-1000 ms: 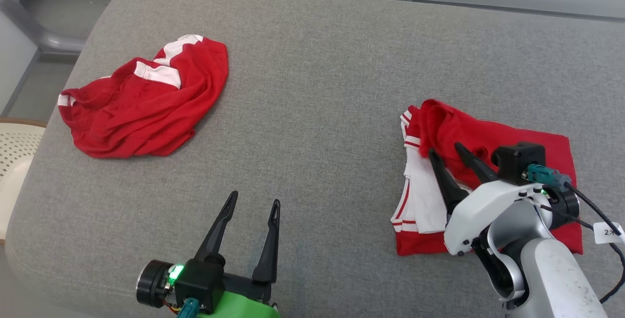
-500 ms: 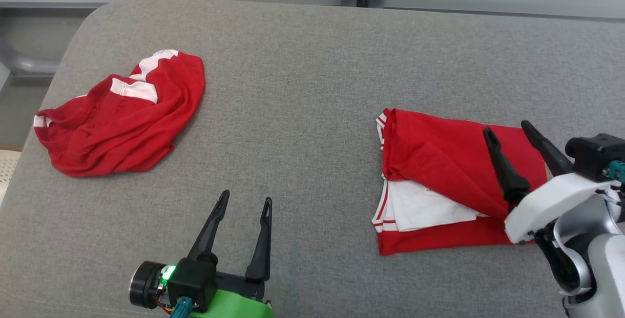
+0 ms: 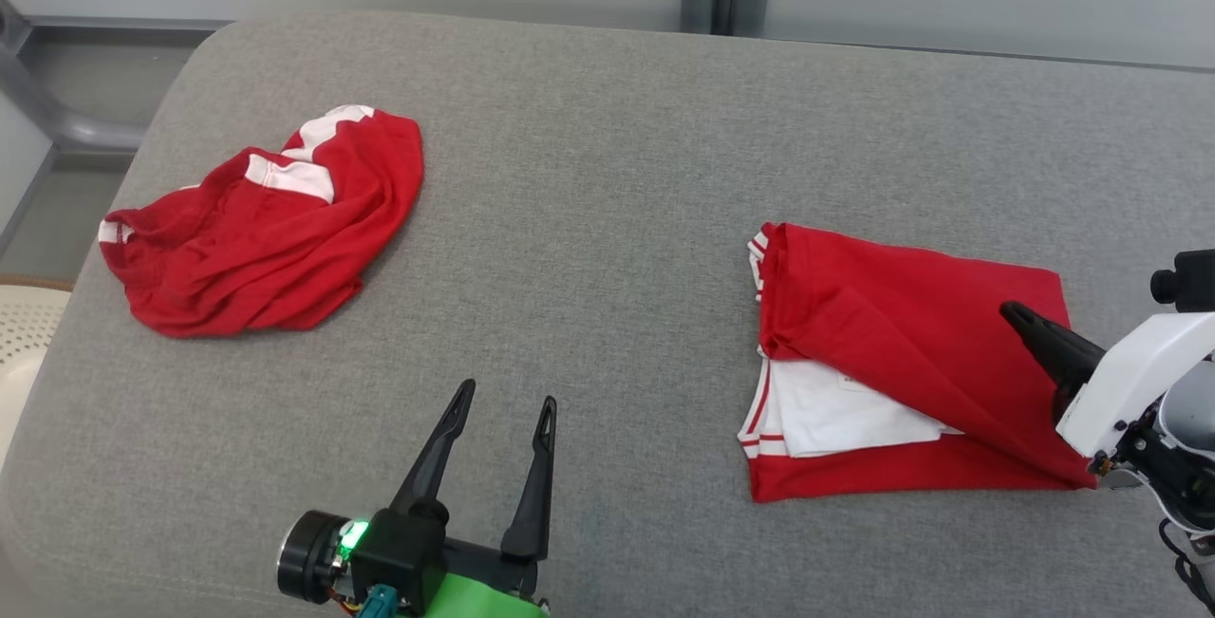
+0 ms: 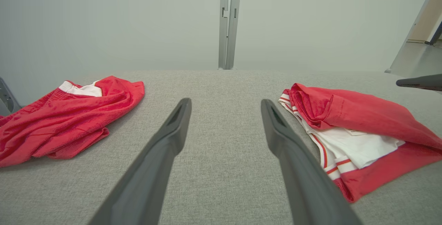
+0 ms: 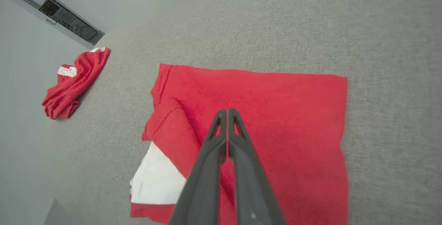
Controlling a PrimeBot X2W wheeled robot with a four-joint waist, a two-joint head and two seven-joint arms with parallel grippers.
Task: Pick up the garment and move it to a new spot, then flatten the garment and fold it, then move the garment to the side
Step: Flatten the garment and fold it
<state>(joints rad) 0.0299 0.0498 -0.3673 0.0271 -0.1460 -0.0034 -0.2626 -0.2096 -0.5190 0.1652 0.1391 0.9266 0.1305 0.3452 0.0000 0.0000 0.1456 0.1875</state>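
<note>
1. A crumpled garment (image 3: 266, 238) lies bunched near the left edge of the gray surface (image 3: 607, 124), toward its far-left corner. It looks parked there, not laid out for work.
2. The left gripper (image 3: 507, 394) hangs over the near edge, left of the middle. Its fingers are spread wide with nothing between them, and I judge it idle, kept clear of both garments. Bare surface runs from it to the far edge.
3. The folded garment (image 3: 902, 343) lies on the right half of the surface. A red panel is laid slantwise over white layers that peep out at its near-left corner. The folding looks done, so the move to the side would be next.
4. The right gripper (image 3: 1014, 314) points over that garment's right edge, fingers pressed together and gripping nothing that I can see. To lift the cloth it would need to open first. Bare surface lies beyond the garment toward the far edge and to its right.
</note>
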